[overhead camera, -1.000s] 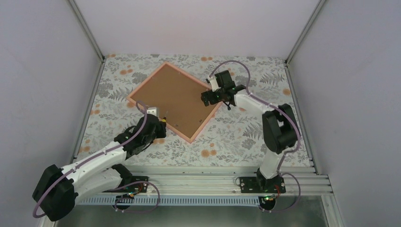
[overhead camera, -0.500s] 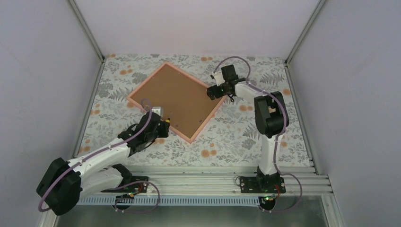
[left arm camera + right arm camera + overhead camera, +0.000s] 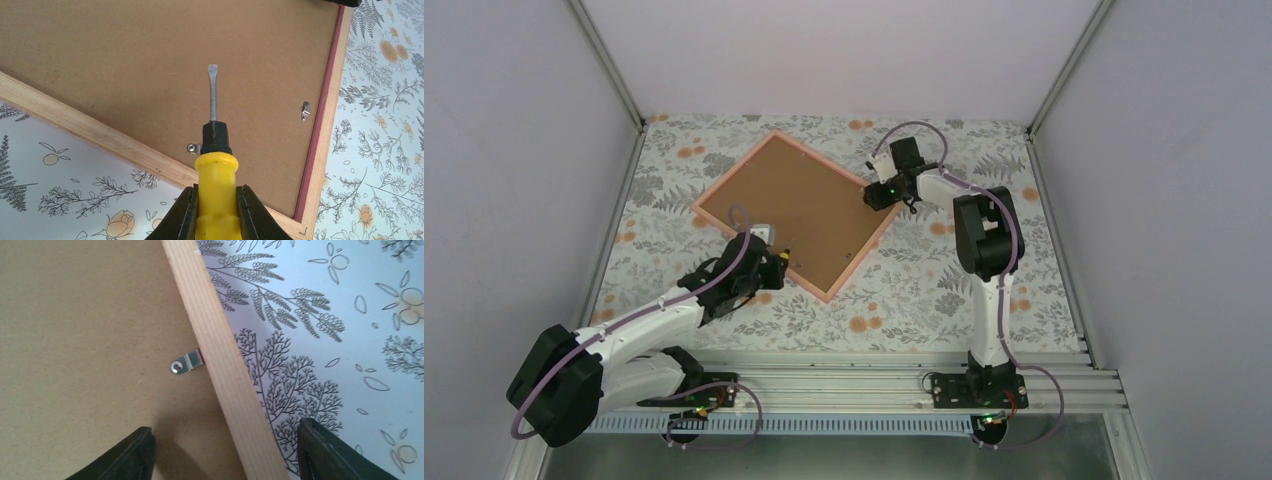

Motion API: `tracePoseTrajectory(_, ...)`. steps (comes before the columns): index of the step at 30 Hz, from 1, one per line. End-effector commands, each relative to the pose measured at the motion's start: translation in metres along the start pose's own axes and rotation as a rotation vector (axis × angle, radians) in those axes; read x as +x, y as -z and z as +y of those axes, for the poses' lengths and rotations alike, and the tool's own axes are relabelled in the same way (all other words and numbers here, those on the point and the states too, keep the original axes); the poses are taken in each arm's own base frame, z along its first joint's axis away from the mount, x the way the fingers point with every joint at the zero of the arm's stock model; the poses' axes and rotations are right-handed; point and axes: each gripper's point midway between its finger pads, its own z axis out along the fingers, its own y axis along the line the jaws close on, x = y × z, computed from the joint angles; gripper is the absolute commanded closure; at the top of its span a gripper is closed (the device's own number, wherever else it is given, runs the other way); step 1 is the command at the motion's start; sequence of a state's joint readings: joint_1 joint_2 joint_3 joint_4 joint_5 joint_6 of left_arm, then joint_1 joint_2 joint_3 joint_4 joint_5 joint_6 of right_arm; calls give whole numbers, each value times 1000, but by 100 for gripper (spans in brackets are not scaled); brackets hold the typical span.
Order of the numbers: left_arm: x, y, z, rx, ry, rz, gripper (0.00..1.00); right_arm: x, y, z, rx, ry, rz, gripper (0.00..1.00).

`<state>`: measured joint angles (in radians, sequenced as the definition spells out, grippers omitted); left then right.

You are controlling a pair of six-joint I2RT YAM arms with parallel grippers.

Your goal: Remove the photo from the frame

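- Frame [image 3: 734,170] lies face down on the floral table cover [image 3: 904,300]. It is turned like a diamond, and its brown backing board [image 3: 799,200] faces up.
- The photo is not visible in any view. Only the backing board shows inside the rails.
- Left gripper [image 3: 216,200] is clamped on the yellow handle of a screwdriver [image 3: 215,165]. In the top view it sits at the frame's 7 o'clock edge.
- The screwdriver blade points to 12 o'clock in the wrist view, and its tip is over bare backing board. Whether the tip touches the board cannot be told.
- A metal turn clip [image 3: 193,148] shows on the board just inside the near rail, just beside the tool's black collar at its 9 o'clock and partly hidden by it. A second clip [image 3: 305,110] sits on the board just inside the rail at 3 o'clock, well apart from the blade.
- Right gripper [image 3: 225,440] is at the frame's 3 o'clock corner in the top view. Its jaws stand apart and hold nothing.
- The jaws straddle the pale wooden rail [image 3: 215,340], one finger over the board and one over the cover, with a gap on each side.
- A third clip [image 3: 186,363] lies at 11 o'clock from that gripper, touching the rail's inner edge.
- The frame's 12 o'clock corner is near the back wall, and its 9 o'clock corner is near the left wall.
- The widest stretches of cover lie from 3 to 6 o'clock.
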<state>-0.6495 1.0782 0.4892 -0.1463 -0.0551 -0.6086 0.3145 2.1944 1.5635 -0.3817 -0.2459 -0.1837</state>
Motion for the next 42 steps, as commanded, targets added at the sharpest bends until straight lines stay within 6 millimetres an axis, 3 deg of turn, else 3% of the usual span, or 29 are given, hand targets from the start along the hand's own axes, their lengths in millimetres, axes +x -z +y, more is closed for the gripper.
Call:
tracePoseTrajectory(1, -17, 3, -17, 61, -14, -36, 98, 16, 3, 4, -28, -8, 28, 44)
tracePoseTrajectory(10, -14, 5, -24, 105, -5, -20, 98, 45, 15, 13, -16, -69, 54, 73)
tracePoseTrajectory(21, -9, 4, -33, 158, 14, 7, 98, 81, 33, 22, 72, -228, 69, 96)
tracePoseTrajectory(25, -7, 3, -36, 176, 18, 22, 98, 98, 39, 32, 108, -322, 72, 96)
tracePoseTrajectory(30, -4, 1, -42, 204, 14, 42, 98, 115, 47, 64, 75, -388, 71, 96)
tracePoseTrajectory(42, 2, -7, -55, 274, 14, 85, 98, 121, 53, 132, 3, -457, 56, 96)
